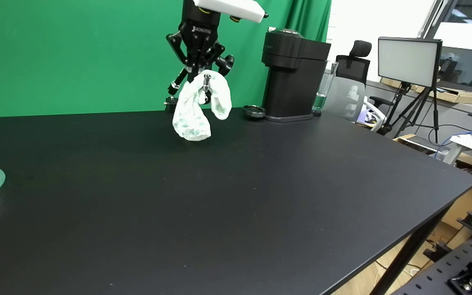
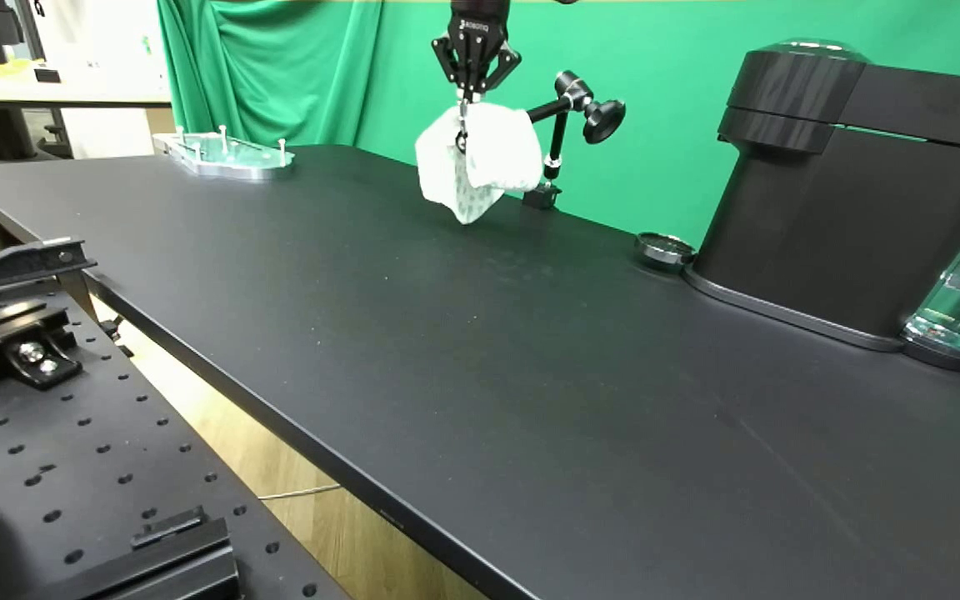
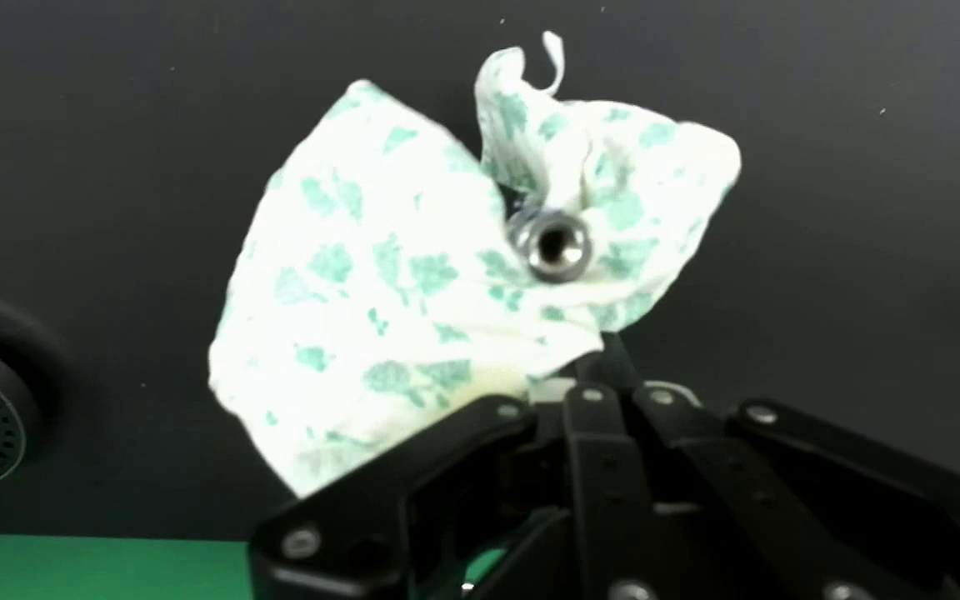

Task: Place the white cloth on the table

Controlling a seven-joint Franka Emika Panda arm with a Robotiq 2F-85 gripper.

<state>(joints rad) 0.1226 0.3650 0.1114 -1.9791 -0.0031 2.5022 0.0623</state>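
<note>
Presently, the gripper point(image 2: 470, 93) is clenched, its tips together at the top of the cloth point(image 1: 191, 118); it is judged to be grasping the fabric, though the pinch itself is partly hidden. The cloth hangs above the far part of the table point(image 1: 236, 196) in two folds, one on either side of a metal stud point(image 3: 553, 246) that seems to belong to the black stand point(image 2: 557, 142) at the far edge. Draping over the stand's arm is likely but not confirmed. Step in hand: taking hold of the cloth; placement is not yet done. The next move calls for a lift high enough to draw both folds off the stud, then travel to the near side, lowering and release. Snagging there is the chief risk. The far edge and the curtain point(image 1: 76, 57) lie close behind the stand, leaving little margin. To the right is the drip tray point(image 2: 665, 247), just beside the coffee machine point(image 2: 822, 200); to the left, well apart, a clear slab point(image 2: 238, 172). Bare table extends to the near side of the cloth and offers the best landing; the near edge is well apart from it, so a short carry should avoid overhang.
</note>
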